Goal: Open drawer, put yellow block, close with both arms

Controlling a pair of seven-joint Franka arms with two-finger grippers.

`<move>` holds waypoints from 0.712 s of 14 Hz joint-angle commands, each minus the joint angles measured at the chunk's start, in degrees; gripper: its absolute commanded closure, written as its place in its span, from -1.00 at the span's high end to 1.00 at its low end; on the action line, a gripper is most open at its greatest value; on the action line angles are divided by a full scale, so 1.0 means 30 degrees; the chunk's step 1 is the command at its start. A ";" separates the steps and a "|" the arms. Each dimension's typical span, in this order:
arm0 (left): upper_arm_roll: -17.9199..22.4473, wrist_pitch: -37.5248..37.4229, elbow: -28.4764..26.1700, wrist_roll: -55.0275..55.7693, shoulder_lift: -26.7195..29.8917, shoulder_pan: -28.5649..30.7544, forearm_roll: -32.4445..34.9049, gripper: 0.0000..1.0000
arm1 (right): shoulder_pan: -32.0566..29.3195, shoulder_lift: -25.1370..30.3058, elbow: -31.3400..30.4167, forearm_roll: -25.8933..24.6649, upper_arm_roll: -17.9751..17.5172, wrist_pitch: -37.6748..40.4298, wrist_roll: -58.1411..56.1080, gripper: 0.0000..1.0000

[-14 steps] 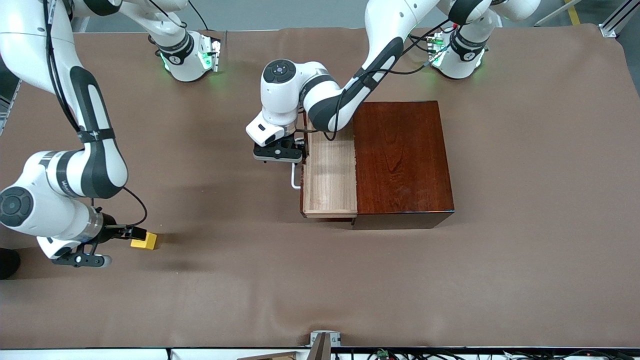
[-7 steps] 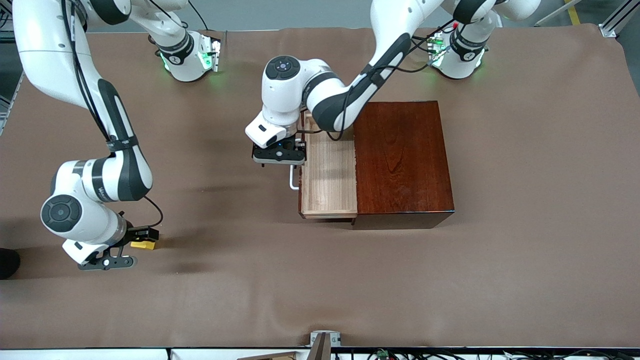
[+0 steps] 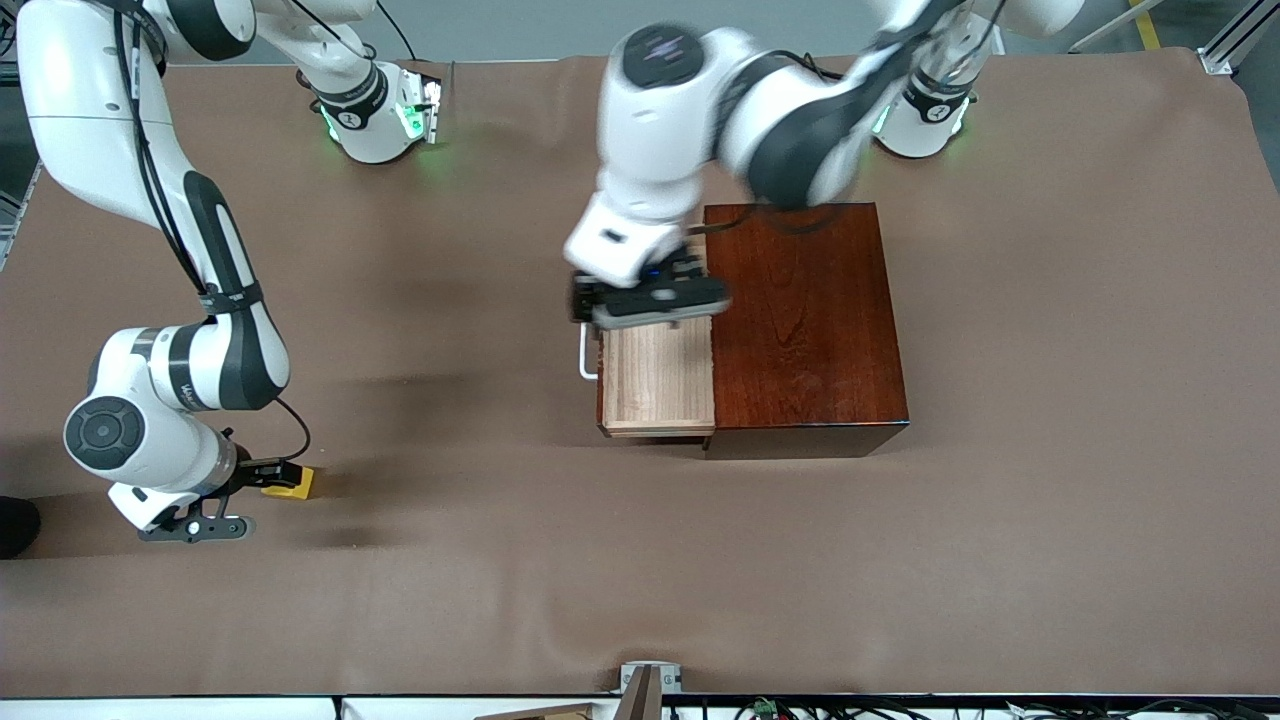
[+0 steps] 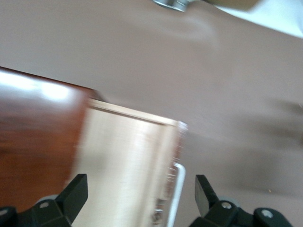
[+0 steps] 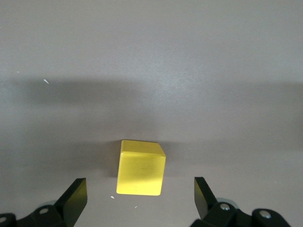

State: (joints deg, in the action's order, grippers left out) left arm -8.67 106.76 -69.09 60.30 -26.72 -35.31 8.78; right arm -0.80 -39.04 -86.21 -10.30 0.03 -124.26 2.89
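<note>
The dark reddish-brown box (image 3: pixel 805 320) stands mid-table with its drawer (image 3: pixel 657 375) pulled out, pale inside and empty; its white handle (image 3: pixel 586 360) faces the right arm's end. My left gripper (image 3: pixel 650 300) is open and empty, raised over the drawer's part nearest the arm bases. In the left wrist view the drawer (image 4: pixel 128 165) and the handle (image 4: pixel 179 189) lie below the left gripper (image 4: pixel 141 198). The yellow block (image 3: pixel 292 485) lies on the table near the right arm's end. My right gripper (image 3: pixel 272 470) is open, low beside it. In the right wrist view the yellow block (image 5: pixel 141 168) sits just ahead of the right gripper (image 5: pixel 140 198), untouched.
The brown table cover (image 3: pixel 1000 550) spreads wide around the box and the block. The two arm bases (image 3: pixel 375 120) stand along the table edge farthest from the front camera. A small metal bracket (image 3: pixel 648 680) sits at the edge nearest that camera.
My left gripper has let go of the handle, risen and moved over the open drawer. My right arm has shifted beside the yellow block and come down a little.
</note>
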 commanded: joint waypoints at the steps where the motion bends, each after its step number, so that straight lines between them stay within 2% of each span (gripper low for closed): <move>1: -0.0217 -0.3258 -0.0933 -0.3177 0.2454 0.2619 -0.1312 1.00 | -0.0287 -0.0518 0.0171 0.1024 -0.0156 -0.0267 0.0327 1.00; 4: -0.0246 -0.5755 -0.1372 -0.8132 0.4099 0.5697 -0.2136 1.00 | -0.1019 -0.1193 -0.0091 0.1706 -0.0156 -0.1553 0.0356 1.00; 5: -0.0275 -0.6254 -0.1634 -0.8639 0.4451 0.6721 -0.2485 1.00 | -0.1137 -0.1252 -0.0382 0.1939 -0.0156 -0.2080 0.0356 1.00; 7: -0.0275 -0.6464 -0.2977 -0.9606 0.5620 0.8656 -0.3423 1.00 | -0.1168 -0.1311 -0.1172 0.2495 -0.0127 -0.3223 0.0792 1.00; 10: -0.0246 -0.6318 -0.5439 -1.1601 0.7555 1.0330 -0.3631 1.00 | -0.0934 -0.1311 -0.1557 0.2497 -0.0127 -0.3755 0.2230 1.00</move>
State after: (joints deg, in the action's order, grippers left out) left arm -8.80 87.09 -78.01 27.67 -9.93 -6.75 -0.80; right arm -3.73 -43.79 -89.77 -3.43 0.10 -134.76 7.08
